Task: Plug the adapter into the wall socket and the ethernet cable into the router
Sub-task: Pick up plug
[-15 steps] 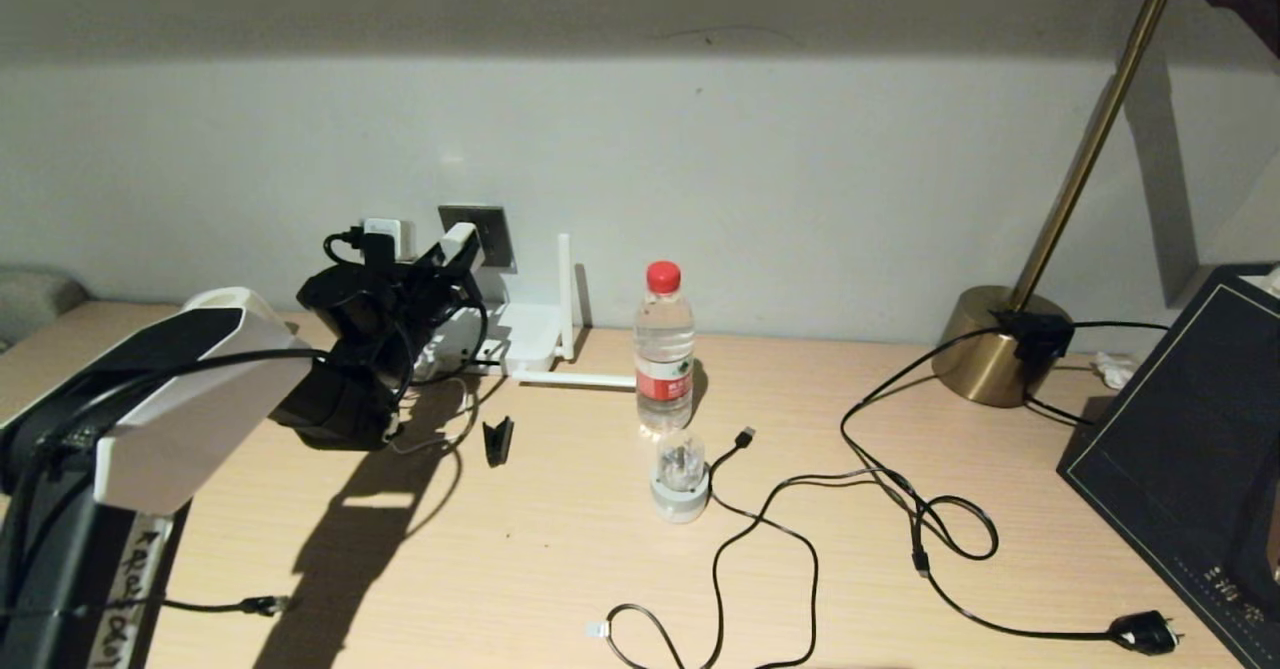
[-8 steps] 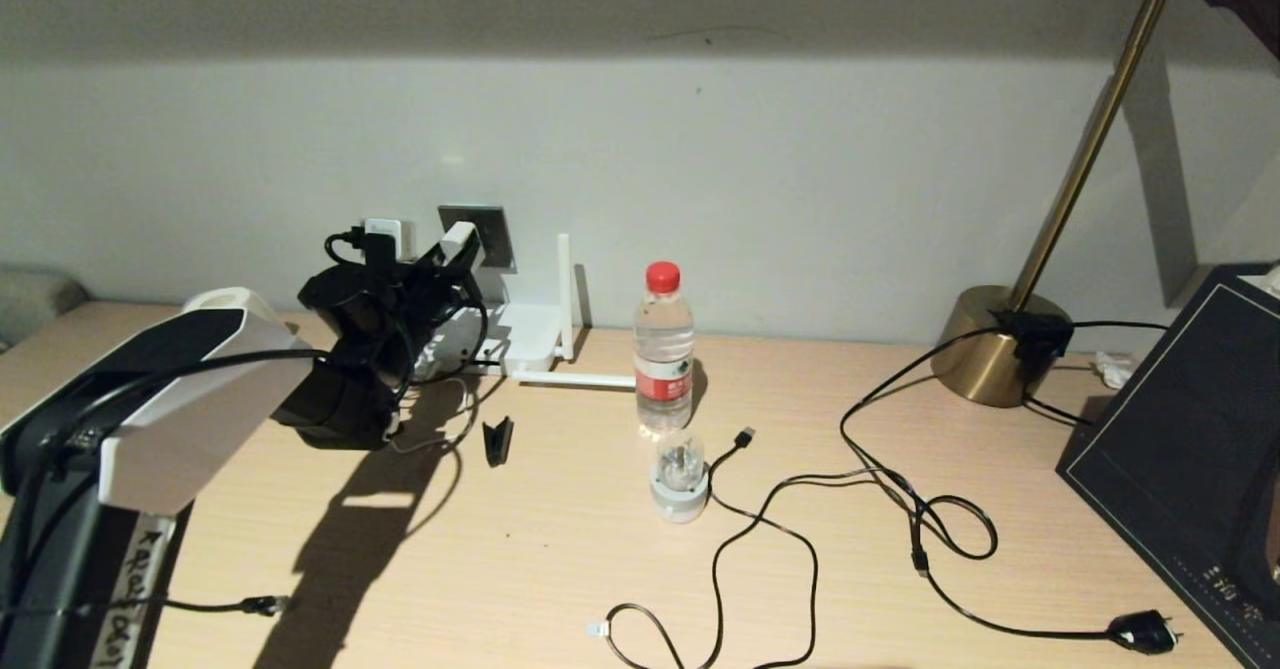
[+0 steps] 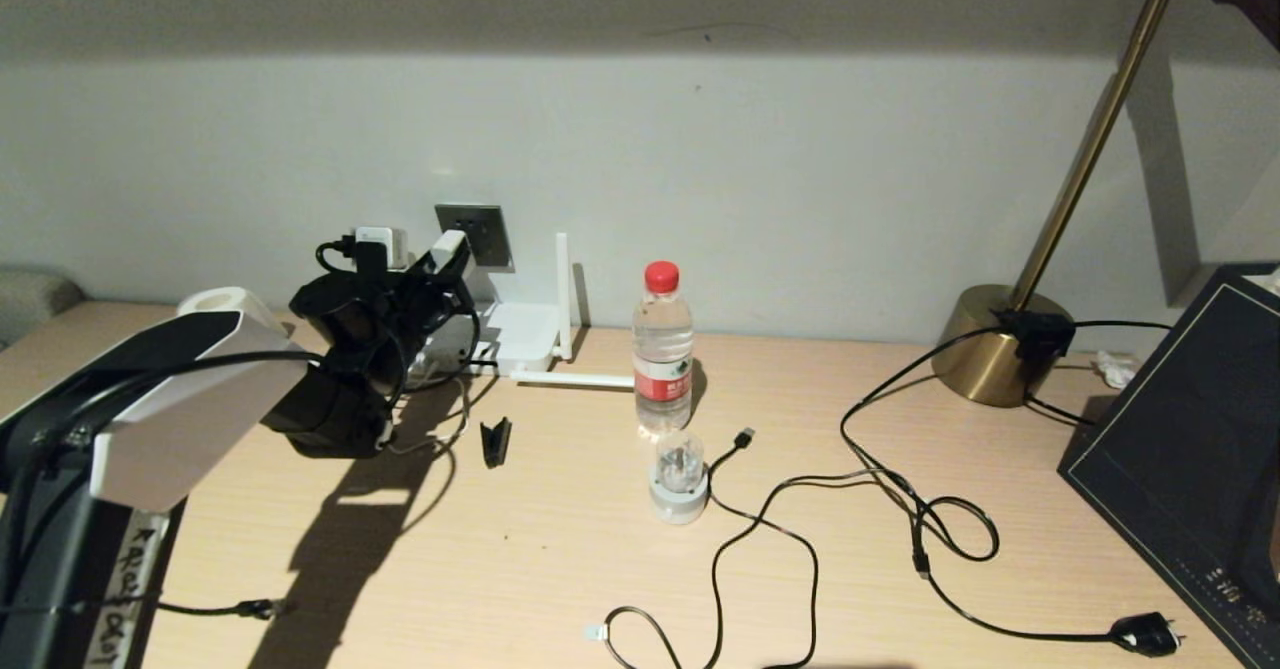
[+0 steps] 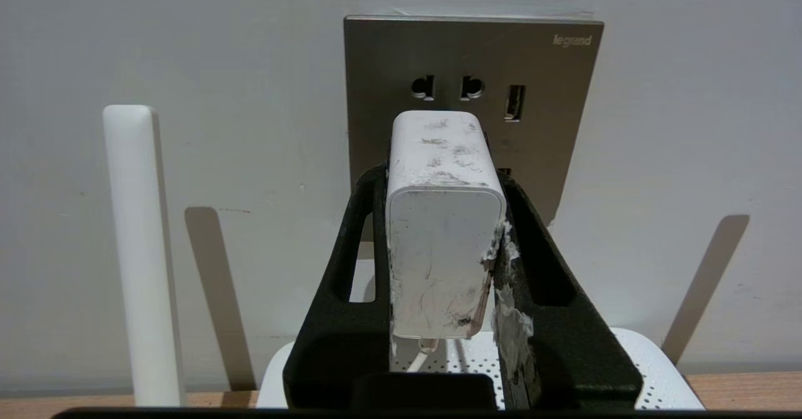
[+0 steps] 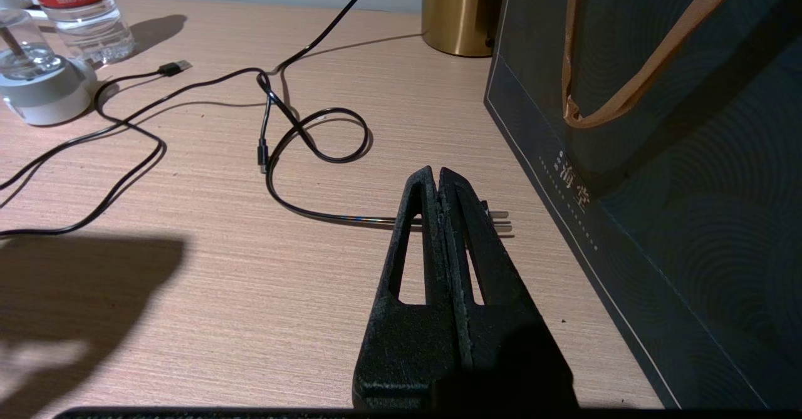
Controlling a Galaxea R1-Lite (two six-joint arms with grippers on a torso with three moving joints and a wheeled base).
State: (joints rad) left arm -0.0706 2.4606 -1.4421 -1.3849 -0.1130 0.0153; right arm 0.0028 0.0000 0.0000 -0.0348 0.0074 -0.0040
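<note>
My left gripper (image 4: 442, 178) is shut on the adapter (image 4: 445, 218), a scuffed white block with a thin white cord hanging from its rear. The adapter points at the grey wall socket (image 4: 470, 68), just under its two-pin holes; its plug face is hidden, so contact cannot be told. In the head view the adapter (image 3: 450, 247) sits right in front of the socket (image 3: 474, 234). The white router (image 3: 525, 334) lies below with its antennas. A black cable with a clear-tipped plug (image 3: 598, 631), apparently the ethernet cable, lies at the table's front. My right gripper (image 5: 437, 171) is shut and empty, low over the table.
A water bottle (image 3: 662, 349) and a round white-and-clear plug piece (image 3: 680, 479) stand mid-table. Black cables loop to the right, one with a USB end (image 3: 745, 437), one with a mains plug (image 3: 1145, 634). A brass lamp base (image 3: 990, 354) and a dark bag (image 3: 1180, 449) fill the right side.
My left gripper with the adapter has shifted slightly left and down in front of the socket. The rest has stayed where it was.
</note>
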